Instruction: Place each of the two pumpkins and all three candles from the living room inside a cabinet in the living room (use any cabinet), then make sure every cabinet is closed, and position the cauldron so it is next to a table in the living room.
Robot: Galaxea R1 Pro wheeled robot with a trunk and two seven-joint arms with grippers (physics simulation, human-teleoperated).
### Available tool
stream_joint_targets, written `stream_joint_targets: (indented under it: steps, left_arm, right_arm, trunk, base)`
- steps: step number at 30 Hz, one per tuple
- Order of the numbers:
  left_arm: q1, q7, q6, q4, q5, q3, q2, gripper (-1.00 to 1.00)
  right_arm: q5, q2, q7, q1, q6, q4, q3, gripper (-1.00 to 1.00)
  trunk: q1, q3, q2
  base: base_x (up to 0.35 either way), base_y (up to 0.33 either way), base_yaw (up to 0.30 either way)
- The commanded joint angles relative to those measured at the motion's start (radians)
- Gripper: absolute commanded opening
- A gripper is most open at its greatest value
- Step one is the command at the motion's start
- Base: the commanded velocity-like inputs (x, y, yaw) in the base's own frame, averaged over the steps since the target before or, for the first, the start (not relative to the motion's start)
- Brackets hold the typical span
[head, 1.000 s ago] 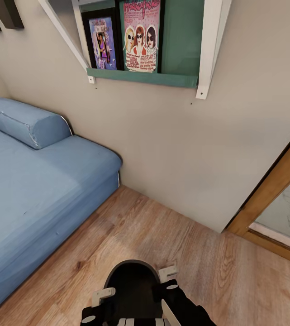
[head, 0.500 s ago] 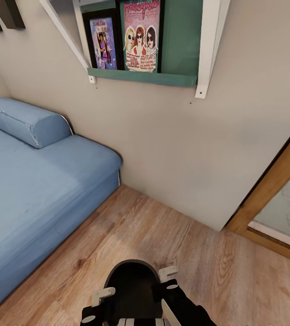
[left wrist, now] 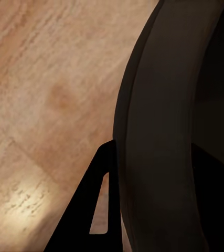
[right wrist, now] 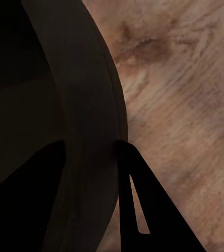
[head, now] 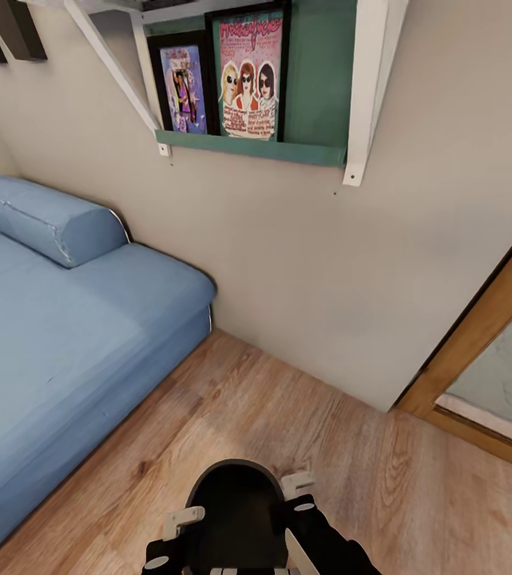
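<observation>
The black cauldron [head: 236, 511] hangs low at the bottom centre of the head view, above the wooden floor. My left gripper [head: 182, 521] is shut on its left rim and my right gripper [head: 297, 485] on its right rim. In the left wrist view the dark curved cauldron rim [left wrist: 159, 105] runs between the two fingers [left wrist: 98, 199] of the left gripper [left wrist: 153, 149]. The right wrist view shows that same rim [right wrist: 85, 94] pinched by the right gripper [right wrist: 91, 143], one finger [right wrist: 135, 199] outside the wall. Pumpkins, candles, cabinet and table are out of view.
A blue sofa [head: 56, 319] with a bolster fills the left side. A beige wall [head: 303, 263] stands close ahead, carrying a green and white shelf [head: 319, 120] with framed posters. A wooden door frame [head: 487, 319] is at the right. Wood floor [head: 287, 415] lies between them.
The whole picture has shifted slightly downward, so the camera has moved. The cauldron and both grippers keep their place in the view.
</observation>
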State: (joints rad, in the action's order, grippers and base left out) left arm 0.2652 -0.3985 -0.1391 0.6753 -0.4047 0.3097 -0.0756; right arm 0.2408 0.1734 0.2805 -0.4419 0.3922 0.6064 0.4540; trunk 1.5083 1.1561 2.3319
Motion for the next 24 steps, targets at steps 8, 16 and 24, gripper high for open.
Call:
stream_joint_targets:
  steps: [8,16,24]
  left_arm:
    - [0.0,0.006,-0.006,0.001,-0.014,0.031,0.001,-1.0]
    - [0.002,0.007,-0.017,0.007,-0.014,0.092,0.0,-1.0]
    - [0.002,0.007,-0.012,0.019,-0.014,0.096,0.002,-1.0]
  right_arm:
    - [0.028,0.0,-0.018,-0.001,-0.003,0.004,0.005,-1.0]
    - [0.028,0.0,-0.018,0.0,-0.003,0.004,0.005,-1.0]
    - [0.028,-0.002,-0.018,-0.001,-0.003,0.004,0.005,-1.0]
  trunk:
    - [-0.031,-0.024,-0.056]
    - [-0.062,-0.049,-0.112]
    - [-0.073,-0.059,-0.133]
  base:
    - [0.0,0.0,0.0]
    - [0.0,0.0,0.0]
    - [0.0,0.0,0.0]
